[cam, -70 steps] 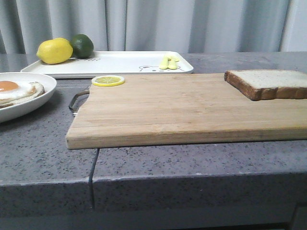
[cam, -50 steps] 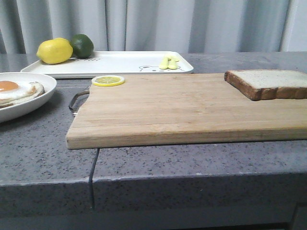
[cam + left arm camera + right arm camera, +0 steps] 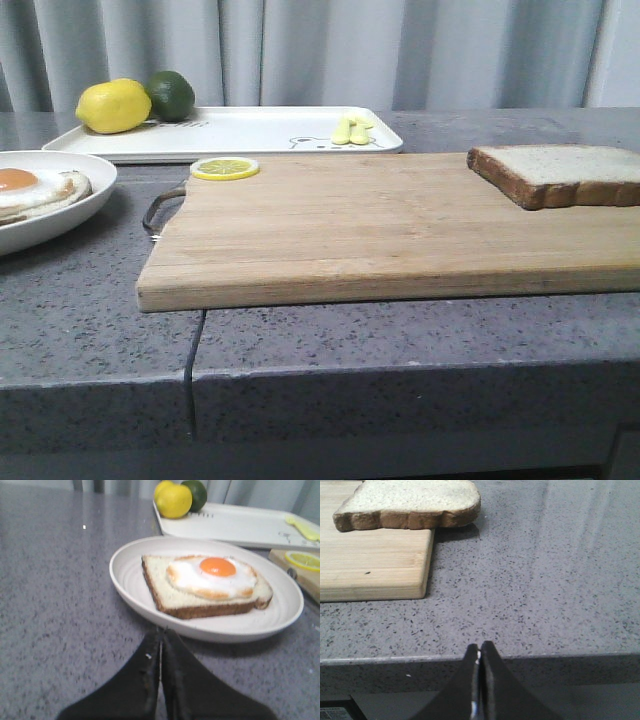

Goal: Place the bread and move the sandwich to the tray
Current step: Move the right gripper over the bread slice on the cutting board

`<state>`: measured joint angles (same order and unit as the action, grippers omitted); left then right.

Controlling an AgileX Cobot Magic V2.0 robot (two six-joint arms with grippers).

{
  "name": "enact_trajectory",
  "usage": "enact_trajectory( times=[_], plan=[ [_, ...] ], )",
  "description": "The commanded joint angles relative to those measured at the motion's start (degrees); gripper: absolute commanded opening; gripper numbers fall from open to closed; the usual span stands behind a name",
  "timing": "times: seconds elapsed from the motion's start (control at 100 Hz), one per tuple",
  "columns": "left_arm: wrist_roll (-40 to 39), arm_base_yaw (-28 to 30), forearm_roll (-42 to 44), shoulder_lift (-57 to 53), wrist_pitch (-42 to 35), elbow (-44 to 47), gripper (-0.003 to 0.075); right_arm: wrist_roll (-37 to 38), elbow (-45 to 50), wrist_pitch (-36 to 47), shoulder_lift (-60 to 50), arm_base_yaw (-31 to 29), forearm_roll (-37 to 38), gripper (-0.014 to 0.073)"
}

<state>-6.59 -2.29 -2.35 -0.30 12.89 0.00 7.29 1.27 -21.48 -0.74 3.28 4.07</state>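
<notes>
The bread [image 3: 560, 173] lies on the right end of the wooden cutting board [image 3: 380, 225]; it also shows in the right wrist view [image 3: 410, 504]. The sandwich [image 3: 207, 585], one bread slice topped with a fried egg, sits in the round white dish [image 3: 125, 575] at the table's left, and shows in the front view [image 3: 35, 192]. The tray [image 3: 250, 130] lies behind the board. My left gripper [image 3: 161, 632] is shut and empty, just short of the dish rim. My right gripper [image 3: 479, 647] is shut and empty, at the table's front edge, short of the bread. Neither gripper shows in the front view.
A lemon [image 3: 113, 105] and a lime [image 3: 172, 94] sit on the tray's left end, and a small yellow piece [image 3: 352, 130] on its right end. A lemon slice [image 3: 224, 168] lies on the board's back left corner. A metal handle [image 3: 160, 208] sticks out of the board's left end.
</notes>
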Motion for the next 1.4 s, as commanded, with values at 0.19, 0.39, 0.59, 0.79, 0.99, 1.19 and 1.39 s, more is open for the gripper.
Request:
enact_trajectory(
  times=[0.19,0.39,0.59,0.79,0.99,1.19,1.39],
  plan=[
    [0.09,0.08,0.32,-1.77,-20.21,0.89,-0.002,0.13,0.47,13.32,-1.02,-0.42,0.18,-0.0069],
    [0.09,0.08,0.32,-1.77,-24.53,0.89,-0.002,0.13,0.47,23.82,-0.91,-0.42,0.18,-0.0069],
    [-0.11,0.08,-4.36,-1.68,-24.21,-1.58,-0.002,0.01,0.25,28.62,-0.91,-0.42,0.58,-0.0069],
    [-0.11,0.08,-4.09,2.18,-13.61,-9.89,-0.002,-0.04,-3.41,27.72,0.61,-0.36,4.82,-0.0065],
    [-0.11,0.08,-4.09,10.38,-10.66,-16.96,-0.002,-0.05,-12.62,16.17,7.6,-0.36,4.77,-0.006],
    [-0.11,0.08,-4.09,18.21,-10.54,-21.22,-0.002,0.14,-23.81,6.73,18.75,-0.36,3.71,-0.006],
    [-0.11,-0.03,-4.09,22.85,-11.16,-22.72,-0.002,0.14,-34.87,0.21,31.48,-0.36,3.78,0.0057]
  ],
)
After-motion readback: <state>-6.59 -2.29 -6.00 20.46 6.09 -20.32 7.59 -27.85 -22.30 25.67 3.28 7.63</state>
